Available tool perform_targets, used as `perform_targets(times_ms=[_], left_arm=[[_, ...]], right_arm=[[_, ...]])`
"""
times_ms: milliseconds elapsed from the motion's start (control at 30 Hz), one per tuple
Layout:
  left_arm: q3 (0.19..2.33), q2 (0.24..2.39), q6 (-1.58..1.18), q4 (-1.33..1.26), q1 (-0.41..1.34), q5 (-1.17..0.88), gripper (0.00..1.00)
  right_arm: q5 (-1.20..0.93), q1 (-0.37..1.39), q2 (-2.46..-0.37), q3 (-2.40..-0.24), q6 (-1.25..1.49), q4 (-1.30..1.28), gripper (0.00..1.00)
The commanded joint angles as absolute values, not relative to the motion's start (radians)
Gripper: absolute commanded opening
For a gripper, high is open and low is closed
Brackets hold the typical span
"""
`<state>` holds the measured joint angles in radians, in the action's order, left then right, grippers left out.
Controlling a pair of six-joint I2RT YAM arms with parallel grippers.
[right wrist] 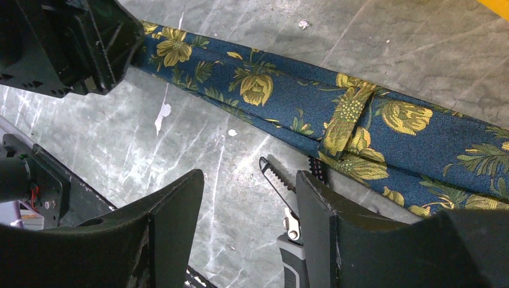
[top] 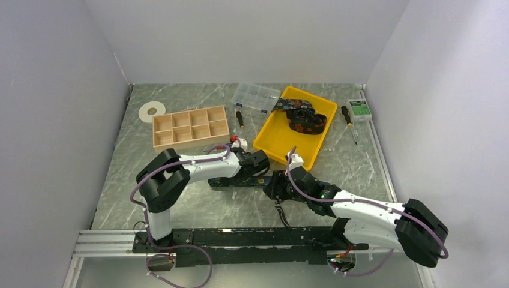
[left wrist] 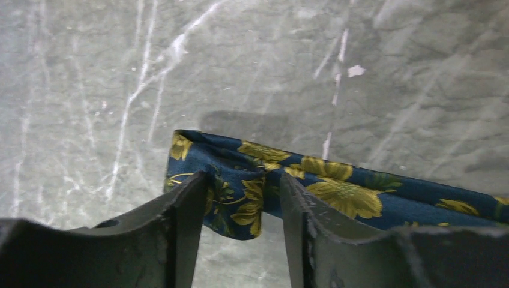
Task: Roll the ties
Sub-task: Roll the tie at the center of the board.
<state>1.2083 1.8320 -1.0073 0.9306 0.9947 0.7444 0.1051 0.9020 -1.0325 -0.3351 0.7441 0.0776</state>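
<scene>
Since one tie [top: 234, 183] lies as a flat strip on the table [top: 240, 207] between the two arms, while coiled ties [top: 303, 117] sit in the tray [top: 271, 129] beyond, the step in hand is judged to be the start of a roll. From above, the left gripper [top: 252, 171] is seen low over the strip and the right gripper [top: 277, 187] just beside it. How far each is open cannot be read from this view.

From the left wrist, the tie [left wrist: 342, 192] is seen running in from the right, its end bunched and turned over. The left gripper [left wrist: 243, 180] is set to a narrow gap, and the bunched cloth lies in that gap between the fingers. Whether it is truly pinched cannot be told.

From the right wrist, the tie [right wrist: 270, 90] is seen crossing the upper part of the view, its keeper loop uppermost and its far end hidden under the left gripper. The right gripper [right wrist: 249, 177] is spread wide and holds nothing. Pliers [right wrist: 292, 225] lie on the table under its gap, just beside the tie's near edge.

The next move is judged to call for the end to be turned over on itself into a tight first turn, with the strip pinned by the right gripper and the pliers avoided.
</scene>
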Motion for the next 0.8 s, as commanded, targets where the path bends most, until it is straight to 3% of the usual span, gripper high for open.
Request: perform_targets(times_ms=[0,300,533,767], left_arm=[[1.187,1.798,-0.975,0.829,1.001,0.67,0.57],[1.098,1.683,-0.905,0.679,0.993,0.578,0.67],[0.947,1.614,-0.855,0.473,0.932,0.429,0.69],[0.919,1.537,-0.831,0.461,0.911,0.413,0.7]], right_arm=[[0.13,0.902,-1.02,-0.342,0.74,0.089,0.63],[0.108,0.901,-1.058,-0.358,0.736,0.116,0.63],[0.077,0.902,-1.089,-0.371,0.738,0.14,0.63],[0.075,0.902,-1.105,-0.409,0.731,0.125,0.64]])
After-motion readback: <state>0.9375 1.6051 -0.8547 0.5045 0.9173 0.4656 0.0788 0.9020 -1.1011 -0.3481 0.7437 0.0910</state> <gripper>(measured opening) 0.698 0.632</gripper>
